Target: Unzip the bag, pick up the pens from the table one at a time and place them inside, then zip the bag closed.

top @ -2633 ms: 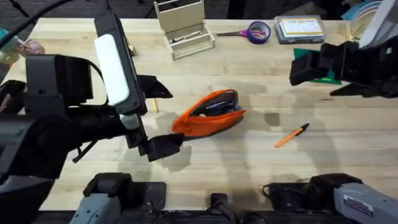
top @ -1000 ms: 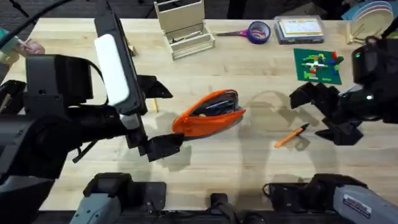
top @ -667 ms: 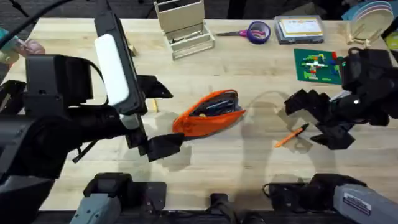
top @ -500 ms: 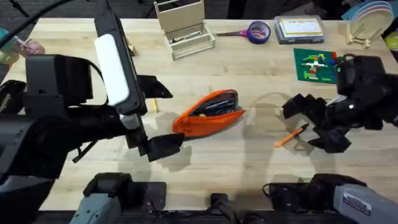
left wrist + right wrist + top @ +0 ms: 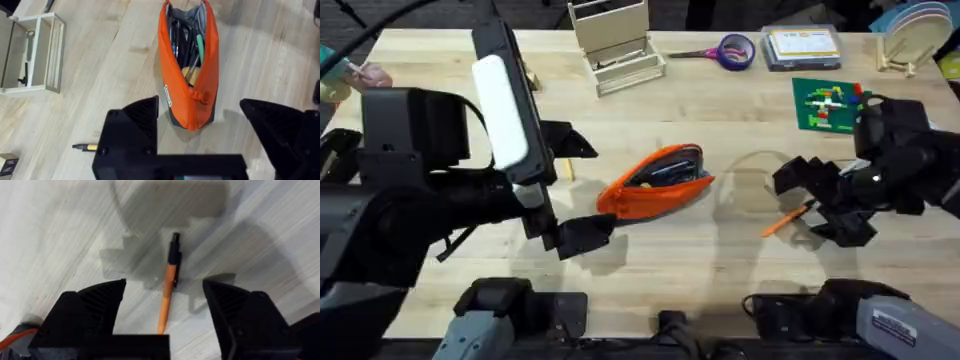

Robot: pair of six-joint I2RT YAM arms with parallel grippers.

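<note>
**Right gripper spread over orange pen, bag open at table centre**

Left wrist view looks into the bag (image 5: 189,75): zip open, mouth gaping, dark pens and a green one packed inside, an orange zip pull on the near part of the seam. It also shows a dark-tipped tan pen (image 5: 85,147) lying on the table (image 5: 100,65) beside the left gripper's finger. Overhead shows less of the bag's inside, just a dark slit along the bag (image 5: 656,185).

Right wrist view shows the orange pen (image 5: 169,293) flat on the wood between the two black fingers, jaws wide, nothing gripped, fingers clear of the pen.

Bag sits mid-table, long axis running near-left to far-right, open end at the far right. Orange pen (image 5: 788,218) lies right of the bag, well apart from it, same diagonal, black clip end pointing far-right.

Left gripper (image 5: 579,190) sits at the bag's near-left end, jaws spread wide, empty.

Versus 2.6 s ago: right gripper (image 5: 820,203) has come in from the far right edge and down over the pen. Bag, pen and left arm unchanged.
</note>
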